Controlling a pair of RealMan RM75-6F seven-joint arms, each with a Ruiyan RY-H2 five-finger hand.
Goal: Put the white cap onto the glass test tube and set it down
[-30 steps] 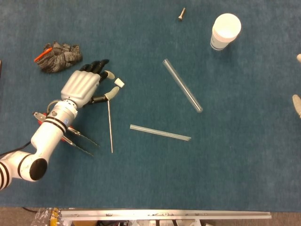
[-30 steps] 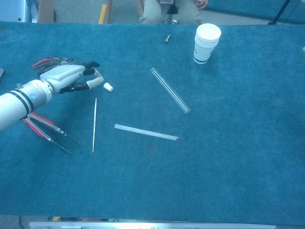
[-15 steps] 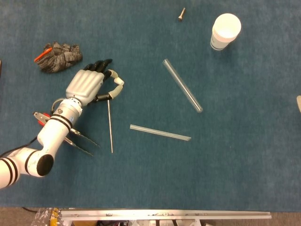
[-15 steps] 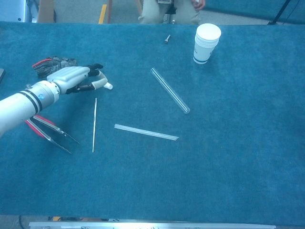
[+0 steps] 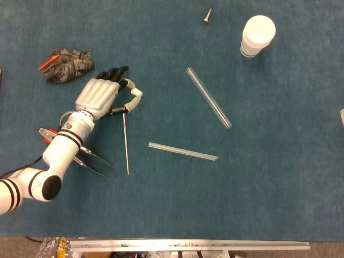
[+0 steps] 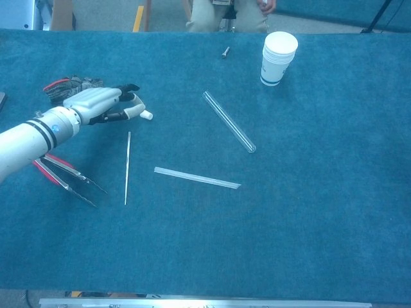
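Since our left hand (image 6: 103,104) pinches the tiny, light white cap (image 6: 146,115) at its fingertips, we should grip the brittle, slippery glass test tube (image 5: 208,97) gently mid-length.

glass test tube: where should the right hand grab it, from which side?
Grip the glass test tube mid-length, coming from above with fingers straddling its axis. It lies flat and diagonal on the table, clear of the paper cup, with its near-right end left free for capping.
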